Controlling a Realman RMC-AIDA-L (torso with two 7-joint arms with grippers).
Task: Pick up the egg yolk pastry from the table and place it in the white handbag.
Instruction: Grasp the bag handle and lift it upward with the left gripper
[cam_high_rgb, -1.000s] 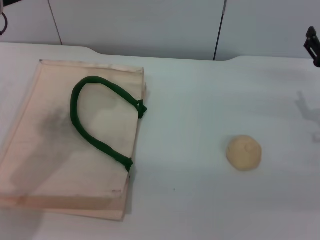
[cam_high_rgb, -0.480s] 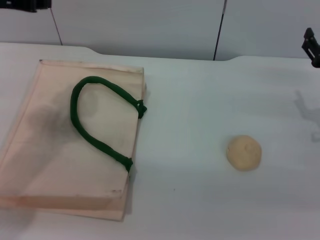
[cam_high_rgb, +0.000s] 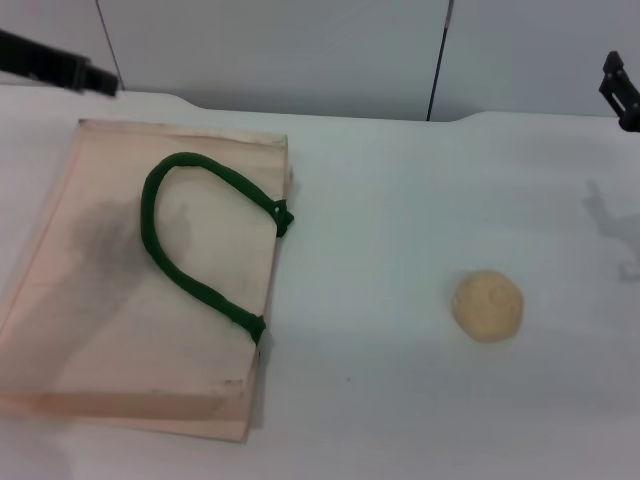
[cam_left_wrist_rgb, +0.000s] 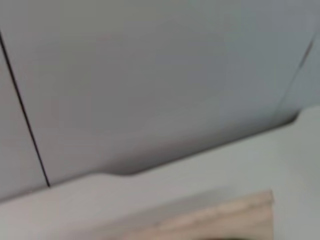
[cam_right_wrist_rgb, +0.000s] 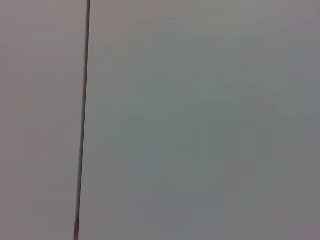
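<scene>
Cream-coloured fabric makes up the one white handbag (cam_high_rgb: 140, 290), which is laid flat on the left part of the white table (cam_high_rgb: 400, 220). One dark green rope handle (cam_high_rgb: 190, 240) is seen looped across its upper face, fixed at two small green tabs near the bag's right edge. A single egg yolk pastry (cam_high_rgb: 487, 305) is counted, a pale tan ball set on the bare table right of the bag and well apart from it, touched by nothing. Two arms are present, each shown only in part in the head view. The left gripper (cam_high_rgb: 60, 65) is seen as a dark bar held above the far left corner of the table, reaching in from the left edge and pointing rightward, just beyond the bag's far corner; whether it is open or closed cannot be told, and nothing is seen in its hold. The right gripper (cam_high_rgb: 620, 90) is shown as a small dark piece at the right edge, raised over the table's far right side, well away from the pastry; its opening likewise cannot be told. A far corner of the bag (cam_left_wrist_rgb: 235, 215) is caught by the left wrist view, below pale wall panels (cam_left_wrist_rgb: 150, 75). Only a plain panel with one dark seam is shown by the right wrist view.
</scene>
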